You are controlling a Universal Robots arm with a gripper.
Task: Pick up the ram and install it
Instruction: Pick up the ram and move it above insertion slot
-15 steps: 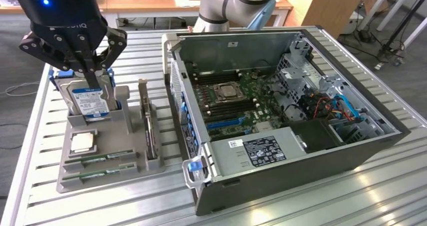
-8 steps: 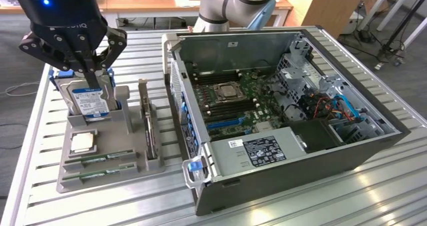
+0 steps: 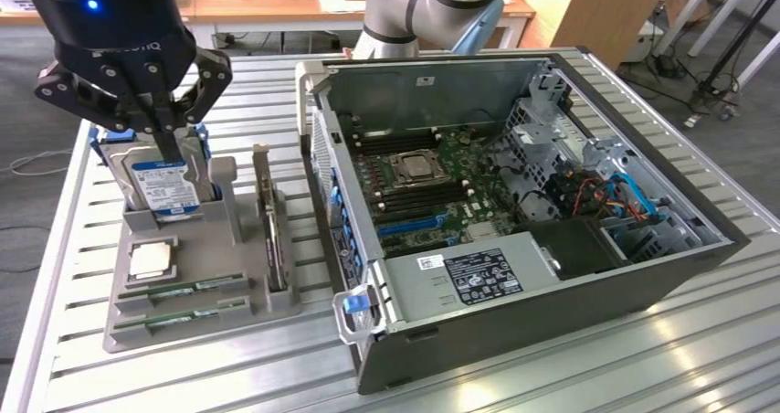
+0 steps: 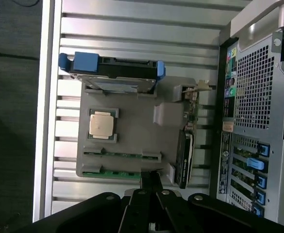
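Two ram sticks stand on edge in slots at the front of a grey holder tray point(image 3: 232, 317), one green stick point(image 3: 183, 291) just behind the other point(image 3: 181, 318). In the wrist view the same two ram sticks point(image 4: 122, 155) point(image 4: 113, 173) stand side by side beside the silver processor. My black gripper point(image 3: 163, 139) hangs well above the tray, in front of the blue-labelled hard drive point(image 3: 164, 185) in the exterior view. Its fingers are shut and hold nothing. In the wrist view the gripper point(image 4: 151, 177) points close to one end of the ram sticks.
The tray also holds a square silver processor point(image 3: 152, 259) and an upright expansion card point(image 3: 274, 239). The open computer case point(image 3: 658, 276) stands at the exterior view's right, with its motherboard point(image 3: 421, 189) exposed. All of this rests on a slatted metal table point(image 3: 183, 386).
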